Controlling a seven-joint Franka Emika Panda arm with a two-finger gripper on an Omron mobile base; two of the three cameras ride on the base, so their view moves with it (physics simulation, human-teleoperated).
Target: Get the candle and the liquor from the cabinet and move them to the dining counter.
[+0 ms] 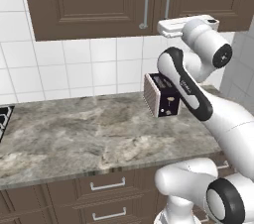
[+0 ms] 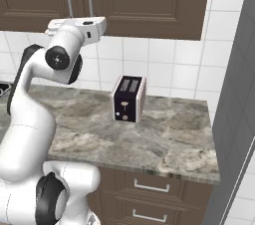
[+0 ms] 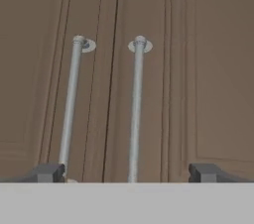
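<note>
Our gripper (image 3: 127, 172) gapes wide before the closed cabinet (image 3: 188, 69); straddling both handles (image 3: 136, 109), we risk jamming the doors.

No text, label, brand, number or sign can be read anywhere. The black, boxy two-slot toaster (image 2: 128, 98) on the grey-brown veined marble worktop (image 2: 164, 139) carries small pale marks on its near end face, but they are too small to make out as letters or figures. The dark band on the white robot arm's (image 1: 184, 86) link shows a faint pale marking, too blurred to read.
</note>
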